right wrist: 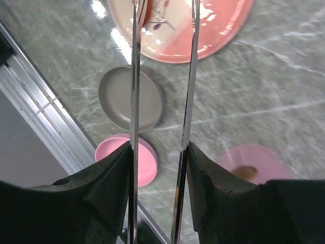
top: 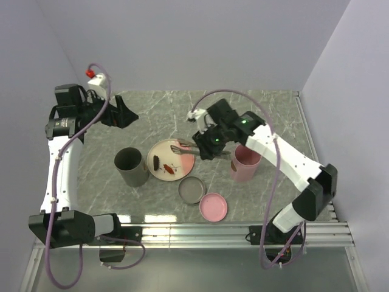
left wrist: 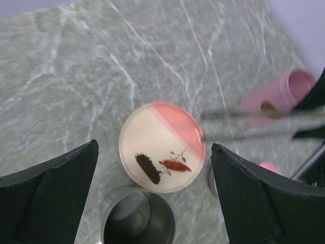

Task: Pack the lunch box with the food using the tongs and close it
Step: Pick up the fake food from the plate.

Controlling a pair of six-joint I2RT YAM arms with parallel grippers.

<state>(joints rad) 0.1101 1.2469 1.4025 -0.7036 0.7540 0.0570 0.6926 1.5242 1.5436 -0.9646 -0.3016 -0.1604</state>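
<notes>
I have the tongs [right wrist: 134,91], two slim silver arms, pinched between the fingers of the right tool [right wrist: 160,150]. The arms stand slightly apart and reach left, with their tips over the far side of the plate [top: 185,163]. On the plate's near left part lie a dark brown piece [left wrist: 147,169], oblong, and just right of it a reddish piece [left wrist: 175,165]. The lunch box is open. The pink tub [top: 245,163] stands right of the plate with a brown mark on its outer side, and the grey tub [top: 131,167] stands left of it. The grey lid [top: 192,190] and pink lid [top: 213,207] lie flat on the counter [top: 273,115], near side.
</notes>
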